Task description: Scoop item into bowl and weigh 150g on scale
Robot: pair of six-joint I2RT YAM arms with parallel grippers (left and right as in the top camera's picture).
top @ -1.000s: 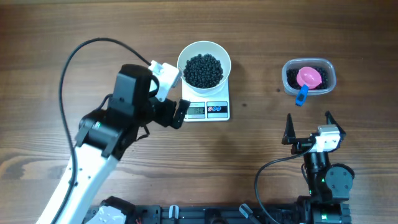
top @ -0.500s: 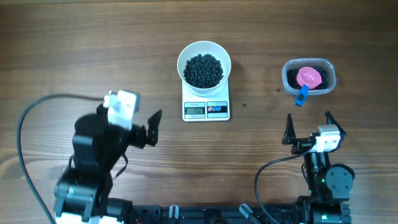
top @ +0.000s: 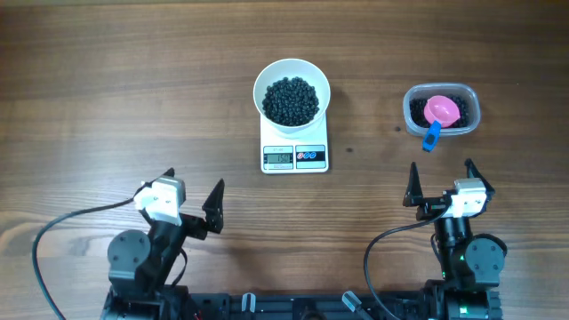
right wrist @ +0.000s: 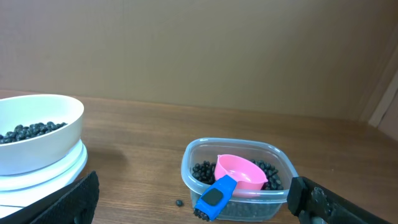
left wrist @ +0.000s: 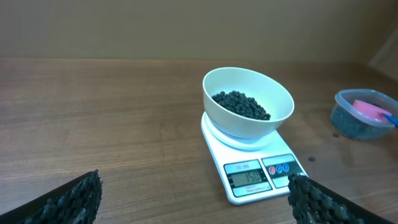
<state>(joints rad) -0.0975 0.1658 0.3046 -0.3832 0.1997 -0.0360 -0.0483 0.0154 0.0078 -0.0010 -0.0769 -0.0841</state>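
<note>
Wooden table (top: 107, 89), weighing apparently done, arms drawn clear.
Well in front of scale (top: 307, 156): left gripper (top: 194, 182) and right gripper (top: 442, 178), both spread wide, grasping nothing. On scale: white bowl (top: 258, 93). Right of scale: clear tub (top: 411, 111), pink scoop (top: 442, 110) lying inside. Black beans (top: 292, 100) heaped in bowl. Display likely near target, digits hard to confirm. Avoid touching table or bowl; read once steady; correct by small scoops only.
</note>
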